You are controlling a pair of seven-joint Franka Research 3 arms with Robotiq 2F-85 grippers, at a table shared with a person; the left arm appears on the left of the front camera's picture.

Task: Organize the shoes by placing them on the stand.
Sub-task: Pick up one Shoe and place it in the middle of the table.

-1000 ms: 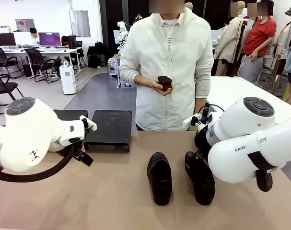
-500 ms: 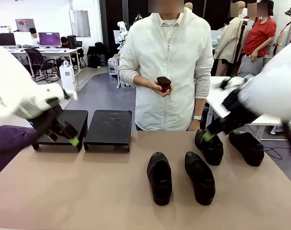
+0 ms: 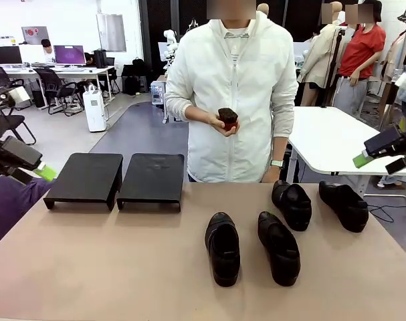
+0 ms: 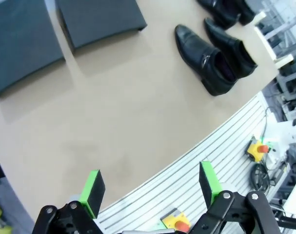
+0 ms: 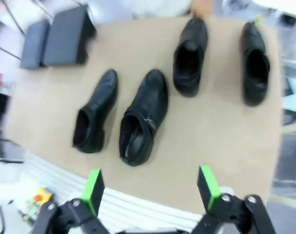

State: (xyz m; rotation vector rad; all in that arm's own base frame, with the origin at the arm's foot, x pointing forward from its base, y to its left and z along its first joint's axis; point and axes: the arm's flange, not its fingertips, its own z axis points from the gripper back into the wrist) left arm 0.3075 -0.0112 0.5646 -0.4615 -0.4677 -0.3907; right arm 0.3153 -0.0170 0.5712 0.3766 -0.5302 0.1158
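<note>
Tabletop (image 3: 122, 267), shoes (image 3: 223, 249) well clear of left tool (image 4: 150, 178), right tool (image 5: 150, 179)

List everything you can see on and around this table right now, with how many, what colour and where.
shoes: four, glossy black, on the table's right half, two nearer the robot, two nearer the person
stand platforms: two, matte black, side by side at the table's far left, tops bare
table: one, tan, between robot and person
small object: one, dark brown, held at chest height
person's hand: one, holding the small object, at the far side
left claw: one, black with green pads, open, holding nothing, above the table's near edge
right claw: one, black with green pads, open, holding nothing, above the shoes' side
</note>
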